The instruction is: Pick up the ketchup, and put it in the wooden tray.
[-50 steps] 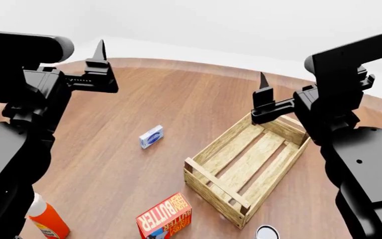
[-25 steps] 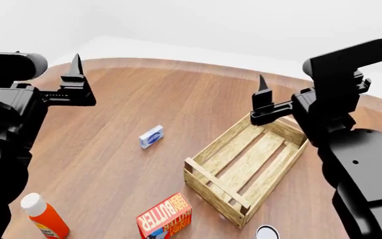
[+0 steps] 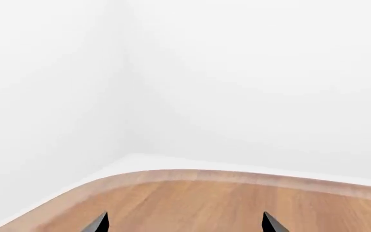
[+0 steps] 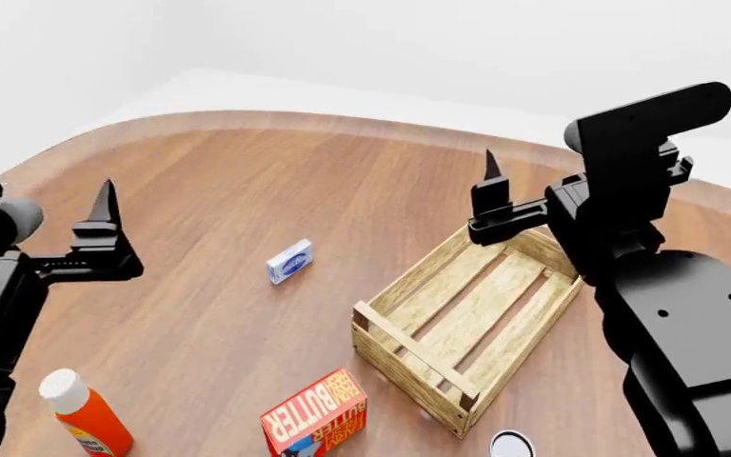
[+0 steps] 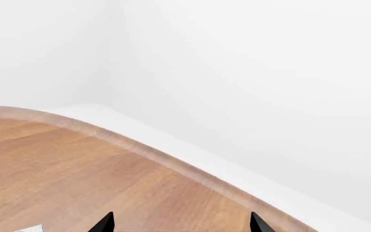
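The small orange-red ketchup bottle with a white cap stands on the brown wooden table, well apart from the pale slatted wooden tray. Both grippers' fingers are spread apart, holding nothing.

Pale slatted wooden tray (matt), smooth table.

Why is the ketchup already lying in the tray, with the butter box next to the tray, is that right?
Not quite. The head view shows the ketchup standing on the table, far left of the tray, which holds nothing. The butter box is indeed next to the tray.
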Available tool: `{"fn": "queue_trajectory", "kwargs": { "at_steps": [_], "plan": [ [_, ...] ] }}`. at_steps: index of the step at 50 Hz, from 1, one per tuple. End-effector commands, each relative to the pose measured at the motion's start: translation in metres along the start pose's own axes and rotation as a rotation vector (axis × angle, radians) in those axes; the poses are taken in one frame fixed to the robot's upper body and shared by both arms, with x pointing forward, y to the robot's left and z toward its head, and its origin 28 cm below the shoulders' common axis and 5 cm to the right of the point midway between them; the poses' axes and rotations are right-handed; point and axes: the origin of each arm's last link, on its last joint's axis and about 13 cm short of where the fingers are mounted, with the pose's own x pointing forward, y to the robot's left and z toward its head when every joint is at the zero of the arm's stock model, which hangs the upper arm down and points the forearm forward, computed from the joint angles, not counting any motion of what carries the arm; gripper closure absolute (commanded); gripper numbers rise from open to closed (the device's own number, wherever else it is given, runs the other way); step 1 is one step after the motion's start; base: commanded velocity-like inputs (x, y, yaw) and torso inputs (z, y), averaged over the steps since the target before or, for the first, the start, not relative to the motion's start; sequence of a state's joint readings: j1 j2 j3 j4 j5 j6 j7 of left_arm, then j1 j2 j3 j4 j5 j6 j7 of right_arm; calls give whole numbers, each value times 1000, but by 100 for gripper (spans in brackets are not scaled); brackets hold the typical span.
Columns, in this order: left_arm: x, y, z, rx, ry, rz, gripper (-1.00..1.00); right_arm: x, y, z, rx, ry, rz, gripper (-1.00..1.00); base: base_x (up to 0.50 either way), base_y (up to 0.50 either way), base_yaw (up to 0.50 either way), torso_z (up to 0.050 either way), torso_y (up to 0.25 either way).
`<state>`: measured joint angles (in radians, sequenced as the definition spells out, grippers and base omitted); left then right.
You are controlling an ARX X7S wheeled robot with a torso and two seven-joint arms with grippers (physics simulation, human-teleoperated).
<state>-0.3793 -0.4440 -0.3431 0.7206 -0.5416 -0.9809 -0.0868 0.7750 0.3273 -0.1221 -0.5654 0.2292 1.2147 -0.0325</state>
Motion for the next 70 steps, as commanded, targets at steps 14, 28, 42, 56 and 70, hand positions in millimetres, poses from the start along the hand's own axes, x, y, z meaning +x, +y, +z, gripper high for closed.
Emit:
{"fn": "queue_trajectory", "kwargs": {
  "at_steps": [14,28,42,56,70],
  "plan": [
    [-42,13,-31,17,94,14,-100,-1,7,-3,-10,14,12,-100,0,0,0,0,0],
    [-53,13,-45,2,137,11,-100,-4,9,-4,-18,26,8,-100,0,0,0,0,0],
    [-63,13,-59,-3,183,13,-100,-7,12,-5,-24,37,7,-100,0,0,0,0,0],
    [-72,15,-69,-19,242,53,-100,-6,15,-9,-26,52,11,-100,0,0,0,0,0],
    [-78,16,-76,-11,270,62,-100,-8,17,-12,-25,61,17,-100,0,0,0,0,0]
  ]
}}
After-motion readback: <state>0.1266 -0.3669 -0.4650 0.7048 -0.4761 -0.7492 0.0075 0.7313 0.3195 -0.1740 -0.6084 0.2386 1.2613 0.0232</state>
